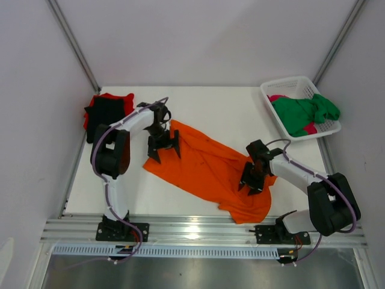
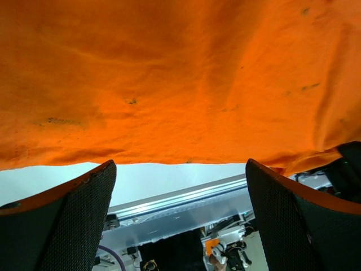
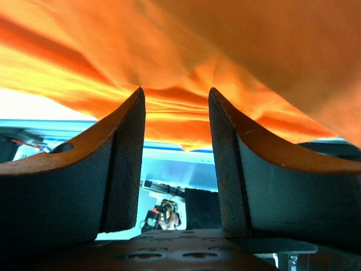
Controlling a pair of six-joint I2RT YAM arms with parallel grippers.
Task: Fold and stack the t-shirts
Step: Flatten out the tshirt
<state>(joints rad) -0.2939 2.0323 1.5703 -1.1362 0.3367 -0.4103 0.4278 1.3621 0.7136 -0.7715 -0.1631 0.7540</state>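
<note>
- At the far left corner of the table (image 1: 228,108), a black shirt (image 1: 103,113) lies folded on a red shirt (image 1: 123,97). I judge that to be the stack, set well apart from the work.
- My left gripper (image 1: 163,146) hangs with its jaws spread wide, holding nothing. It points down at the left end of the orange shirt (image 1: 204,162). In my wrist view the cloth's hem runs just past both fingertips, so the shirt lies in front of my jaws, not between them.
- The orange shirt lies spread on a slant across the middle of the table, rumpled at its near right end. It looks unfolded, so I judge I am placed at each end to take it up.
- My right gripper (image 1: 252,179) is over that rumpled end with its jaws parted. Wrinkled cloth sits at and beyond the fingertips, and the gap between the pads is bare.
- At the far right, the basket (image 1: 287,80) holds a green shirt (image 1: 304,112) and a pink shirt (image 1: 277,97), waiting.
</note>
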